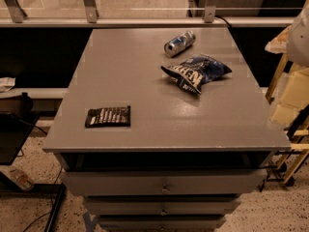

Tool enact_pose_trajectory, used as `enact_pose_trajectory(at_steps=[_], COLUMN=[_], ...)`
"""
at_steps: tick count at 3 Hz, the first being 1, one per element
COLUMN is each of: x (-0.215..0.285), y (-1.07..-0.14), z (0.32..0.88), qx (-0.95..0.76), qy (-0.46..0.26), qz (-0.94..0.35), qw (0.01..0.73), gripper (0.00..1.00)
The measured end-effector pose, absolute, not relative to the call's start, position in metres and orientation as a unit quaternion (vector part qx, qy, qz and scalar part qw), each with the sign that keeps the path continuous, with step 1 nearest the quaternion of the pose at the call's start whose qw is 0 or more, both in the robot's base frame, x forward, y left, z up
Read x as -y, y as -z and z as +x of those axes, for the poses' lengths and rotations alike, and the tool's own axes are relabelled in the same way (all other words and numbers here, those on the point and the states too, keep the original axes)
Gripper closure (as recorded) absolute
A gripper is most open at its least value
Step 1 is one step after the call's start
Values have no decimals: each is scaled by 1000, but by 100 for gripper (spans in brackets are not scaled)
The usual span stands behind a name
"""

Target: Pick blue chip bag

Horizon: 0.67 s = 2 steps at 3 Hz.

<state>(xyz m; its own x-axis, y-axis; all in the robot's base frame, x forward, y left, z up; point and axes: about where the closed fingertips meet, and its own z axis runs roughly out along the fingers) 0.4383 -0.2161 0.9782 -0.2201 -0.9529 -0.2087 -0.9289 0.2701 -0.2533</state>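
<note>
I cannot tell from this view how far open the hand is or whether it holds anything. A pale, rounded shape (300,33) at the picture's right edge may belong to the arm, but that is unsure. Which way the blue chip bag (197,73) lies from the hand therefore cannot be read, and any approach has to be judged from the bag alone. The bag lies on the grey worktop (125,66), just beside the drink can (179,43), on the can's near side and a little to its right, apart from it. Its long axis runs roughly across the view. It is dark blue, puffy and crumpled, with large white lettering toward its near-left end. A flat black packet (108,116) lies well apart from the can, toward the near left.
</note>
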Motion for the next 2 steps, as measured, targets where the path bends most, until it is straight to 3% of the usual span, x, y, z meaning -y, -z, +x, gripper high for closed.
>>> enact_pose_trajectory(at_steps=[2], x=[214], y=[-980], z=[455], qx=[-757], qy=[16], qz=[-632], qw=[165], gripper=[0])
